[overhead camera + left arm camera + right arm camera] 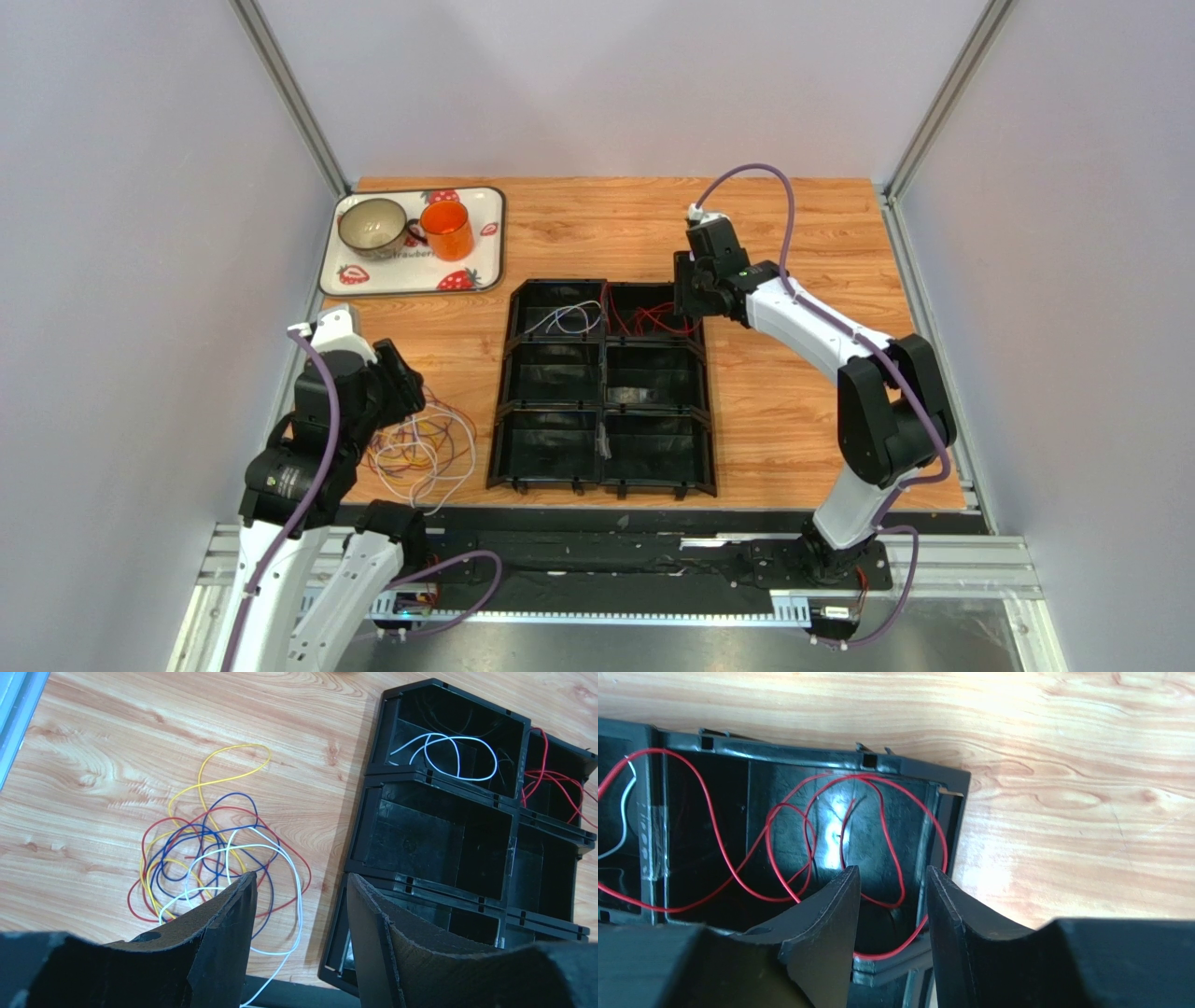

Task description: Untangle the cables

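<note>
left gripper (300,906), jaws apart and empty, hangs over the tangle (210,854), lower left; best pinch only the outlying yellow loop (238,745). right gripper (892,896) gapes empty over the red wire (878,778).

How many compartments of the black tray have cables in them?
2: white cable in the far-left compartment, red cables in the far-right compartment. The other four look empty, though fine wires could hide.
</note>
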You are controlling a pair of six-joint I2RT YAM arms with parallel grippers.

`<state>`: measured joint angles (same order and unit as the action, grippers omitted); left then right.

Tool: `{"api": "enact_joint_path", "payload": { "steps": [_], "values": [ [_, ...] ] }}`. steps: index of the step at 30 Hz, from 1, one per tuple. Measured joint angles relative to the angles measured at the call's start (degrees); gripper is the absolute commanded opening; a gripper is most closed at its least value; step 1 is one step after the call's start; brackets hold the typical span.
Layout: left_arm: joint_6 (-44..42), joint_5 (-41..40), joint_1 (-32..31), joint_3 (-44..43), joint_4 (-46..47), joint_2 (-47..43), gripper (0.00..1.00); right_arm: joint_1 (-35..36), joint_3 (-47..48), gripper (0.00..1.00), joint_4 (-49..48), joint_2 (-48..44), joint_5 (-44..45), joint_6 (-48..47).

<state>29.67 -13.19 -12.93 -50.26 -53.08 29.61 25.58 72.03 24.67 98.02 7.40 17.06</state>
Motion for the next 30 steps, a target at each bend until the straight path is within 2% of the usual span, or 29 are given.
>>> {"api": "enact_joint_path", "payload": {
  "steps": [9, 19, 24, 30],
  "values": [
    [0.0, 0.0, 0.0, 0.0, 0.0, -0.5, 0.59, 0.5, 3.1, 0.45, 5.8, -3.0, 1.6, 0.2],
    [-0.7, 4.0, 0.0, -1.0, 0.0, -0.1, 0.64, 7.1, 2.5, 0.48, 7.9, -15.8, 0.0, 3.7],
    [3.8, 4.0, 0.0, -11.3, -0.8, 3.6, 0.64, 11.3, 0.0, 0.51, 7.9, -20.6, -1.7, 5.7],
    [11.2, 5.7, 0.0, -25.0, -0.9, 6.7, 0.64, 19.4, 0.0, 0.54, 7.5, -21.5, -3.0, 6.3]
  ]
}}
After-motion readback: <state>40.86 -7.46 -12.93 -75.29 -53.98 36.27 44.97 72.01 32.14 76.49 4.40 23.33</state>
